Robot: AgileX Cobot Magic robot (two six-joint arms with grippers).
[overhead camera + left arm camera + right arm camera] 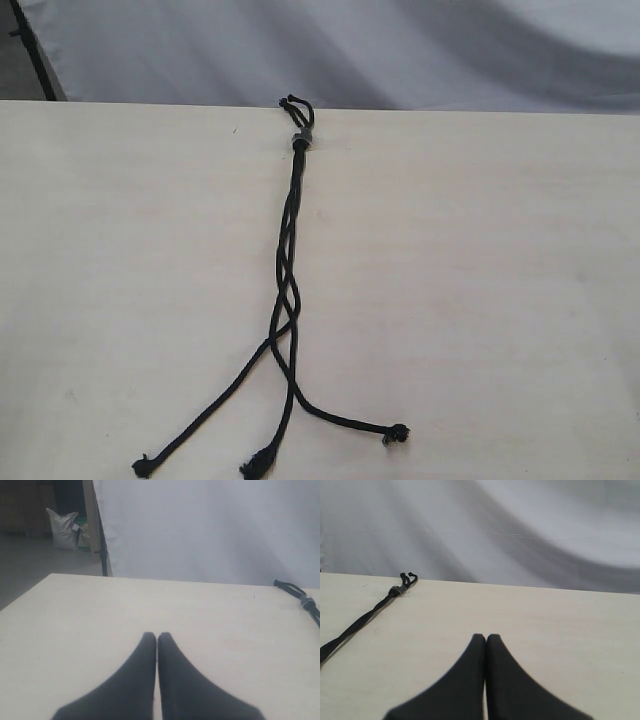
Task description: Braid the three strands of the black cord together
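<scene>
Black cord (293, 190) part-braided; L hand (157, 636), R hand (486, 637) closed, empty.

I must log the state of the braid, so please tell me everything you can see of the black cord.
The black cord is thin and matte, like woven string. It lies flat on the pale table. At the end by the table's back edge, a small grey band binds it next to short loops. From the band the three strands cross loosely a few times, then spread into free ends with frayed knots. Only the table touches it.
</scene>
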